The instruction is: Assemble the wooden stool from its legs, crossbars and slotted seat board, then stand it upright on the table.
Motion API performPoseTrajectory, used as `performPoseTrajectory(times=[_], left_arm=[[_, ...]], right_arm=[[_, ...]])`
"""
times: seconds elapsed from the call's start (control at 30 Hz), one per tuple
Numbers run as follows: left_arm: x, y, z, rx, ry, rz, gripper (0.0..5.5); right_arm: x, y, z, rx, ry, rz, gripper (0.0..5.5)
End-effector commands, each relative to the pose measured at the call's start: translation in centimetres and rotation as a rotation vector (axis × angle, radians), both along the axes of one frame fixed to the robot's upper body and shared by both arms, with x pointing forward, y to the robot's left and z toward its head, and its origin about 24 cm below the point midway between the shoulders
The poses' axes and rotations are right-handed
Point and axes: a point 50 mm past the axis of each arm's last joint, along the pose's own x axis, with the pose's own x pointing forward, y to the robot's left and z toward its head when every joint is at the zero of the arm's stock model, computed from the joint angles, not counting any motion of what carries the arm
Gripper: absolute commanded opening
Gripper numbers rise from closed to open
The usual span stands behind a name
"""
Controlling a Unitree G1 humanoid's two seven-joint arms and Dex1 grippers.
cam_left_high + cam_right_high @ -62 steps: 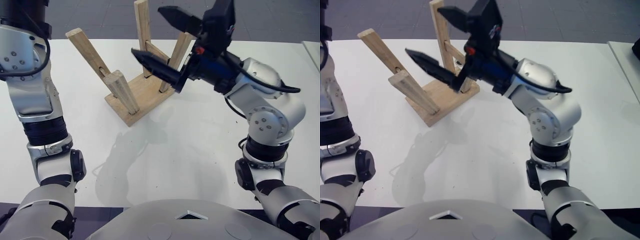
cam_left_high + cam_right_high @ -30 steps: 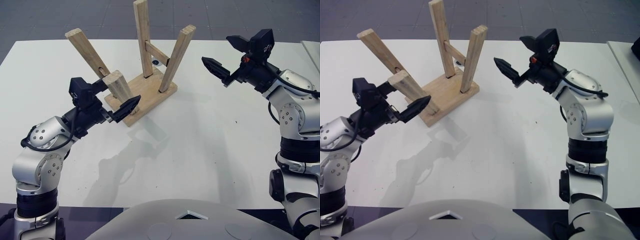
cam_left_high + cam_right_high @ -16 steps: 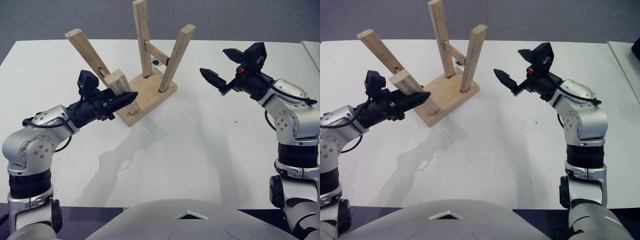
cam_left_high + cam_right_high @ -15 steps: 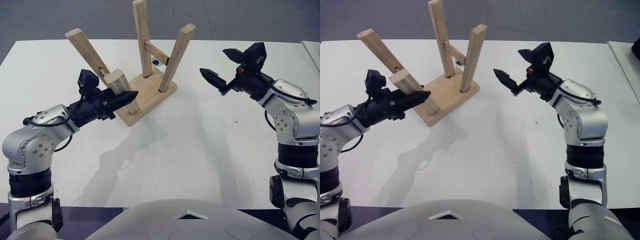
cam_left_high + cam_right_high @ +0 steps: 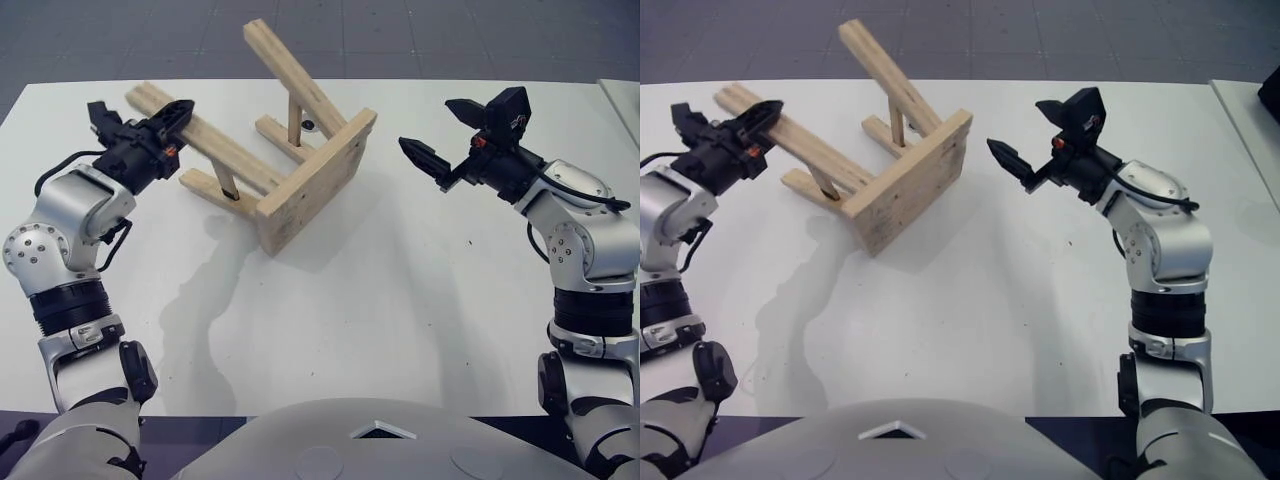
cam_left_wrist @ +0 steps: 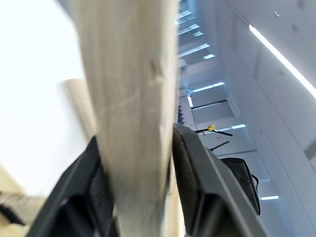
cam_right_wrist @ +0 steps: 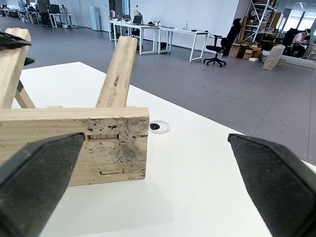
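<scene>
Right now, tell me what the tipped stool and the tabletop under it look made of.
Pale tipped stool: apparently bare, unvarnished wood; grain shows, the surface is matte, and dark smudges mark the seat board around its slot. White flat tabletop: smooth, low-sheen, probably laminate or painted board; no grain, soft shadows.

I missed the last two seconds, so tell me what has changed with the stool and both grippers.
The left gripper came in, shut on a leg and tipped the stool from legs-up onto its side, legs now pointing left. The right gripper drew back from over the stool to its right, and stays open. The table is unchanged.
</scene>
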Motion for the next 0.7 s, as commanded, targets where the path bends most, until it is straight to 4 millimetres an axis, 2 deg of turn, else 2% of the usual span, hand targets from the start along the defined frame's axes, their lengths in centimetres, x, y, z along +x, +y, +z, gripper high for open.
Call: performPoseTrajectory(times=[0.03,0.1,0.2,0.3,0.37,0.4,0.53,0.7], left_arm=[[-1.9,1.1,-2.0,0.033,0.047,-0.041,2.38],[-2.5,1.6,-2.6,0.009,0.044,-0.018,2.72],[-4.7,2.6,-2.5,0.023,-0.071,-0.036,3.12],[-6.9,4.8,-1.3,0.064,-0.257,0.04,3.67],[-8.5,5.2,-0.4,0.035,-0.365,0.005,4.03],[-9.4,4.8,-0.3,0.039,-0.396,-0.066,4.21],[-11.3,1.2,-2.8,0.417,-0.373,-0.369,4.86],[-11.0,-1.9,-4.7,0.754,-0.489,-0.389,5.38]], right_arm=[[0.0,0.0,-0.1,-0.007,0.003,0.0,5.4],[0.0,0.0,-0.2,-0.007,0.007,0.0,5.4],[0.0,0.1,-0.3,-0.01,0.013,0.006,5.4],[-0.1,-0.1,-0.5,-0.017,0.018,0.003,5.4],[-0.1,-0.3,-0.6,-0.022,0.023,0.001,5.4],[-0.1,-0.3,-0.6,-0.023,0.025,-0.002,5.4],[0.0,-0.4,-0.6,-0.024,0.028,-0.006,5.4],[0.0,-0.4,-0.8,-0.026,0.037,-0.004,5.4]])
